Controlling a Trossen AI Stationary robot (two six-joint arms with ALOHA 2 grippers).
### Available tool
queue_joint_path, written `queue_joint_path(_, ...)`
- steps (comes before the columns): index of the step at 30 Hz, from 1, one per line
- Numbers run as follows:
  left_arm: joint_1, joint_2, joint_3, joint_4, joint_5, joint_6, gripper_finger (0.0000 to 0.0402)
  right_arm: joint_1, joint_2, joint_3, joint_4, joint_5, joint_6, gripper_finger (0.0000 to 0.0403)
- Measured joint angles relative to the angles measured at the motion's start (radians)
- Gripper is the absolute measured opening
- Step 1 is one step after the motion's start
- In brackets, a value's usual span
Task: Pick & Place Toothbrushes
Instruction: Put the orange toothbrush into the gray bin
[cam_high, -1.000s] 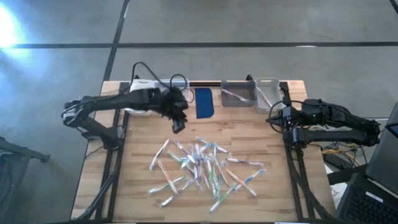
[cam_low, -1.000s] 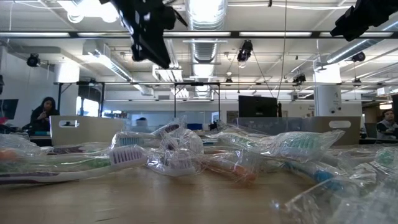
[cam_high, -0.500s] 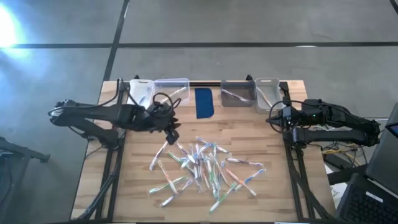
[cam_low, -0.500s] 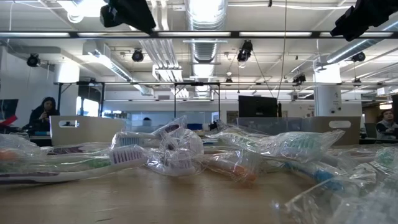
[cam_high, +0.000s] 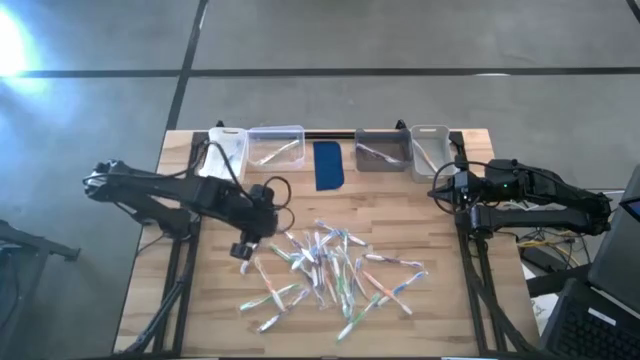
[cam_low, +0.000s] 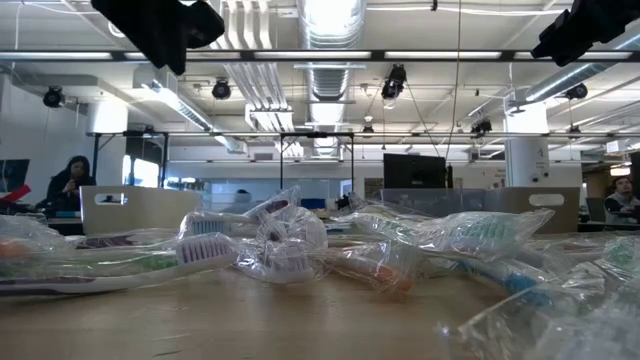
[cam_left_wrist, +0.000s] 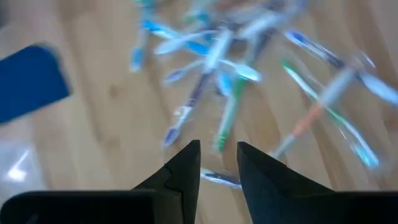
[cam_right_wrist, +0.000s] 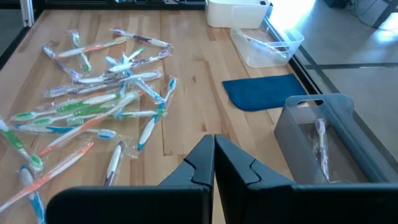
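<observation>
Wooden table (cam_high: 200, 310), left pincer (cam_left_wrist: 217, 163) slightly parted, empty, above toothbrushes (cam_high: 330, 265), right pincer (cam_right_wrist: 214, 155) closed.

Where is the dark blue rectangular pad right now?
In the high view the dark blue rectangular pad lies flat at the table's far edge, between the clear plastic bin and the grey plastic bin.

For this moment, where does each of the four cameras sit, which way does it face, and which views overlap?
High view: overhead, straight down on the table; both arms, toothbrushes, bins.
Low view: at tabletop height, level across the wrapped toothbrushes into the room; arm parts at the top.
Left wrist view: on the left arm, above the pile; left gripper open, empty.
Right wrist view: on the right arm at the table's right edge; right gripper shut, grey bin beside it.
Shared: both wrist views show the blue pad and the toothbrushes.
</observation>
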Motion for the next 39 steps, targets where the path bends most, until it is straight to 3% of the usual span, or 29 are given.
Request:
queue_joint_path(11,-0.014,0.172,0.000,-0.039,0.121,0.373,0.0111,0.000,0.000,0.000,0.000,0.000,0.000,0.0008)
queue_joint_path(17,-0.028,0.271,-0.001,-0.042,0.135,0.505,0.0112,0.000,0.000,0.000,0.000,0.000,0.000,0.0008)
queue_joint_path(27,-0.076,0.378,-0.049,-0.052,0.185,0.556,0.0111,0.000,0.000,0.000,0.000,0.000,0.000,0.0008)
queue_joint_path(39,-0.181,0.378,-0.169,0.155,0.152,0.513,0.0110,0.000,0.000,0.000,0.000,0.000,0.000,0.0008)
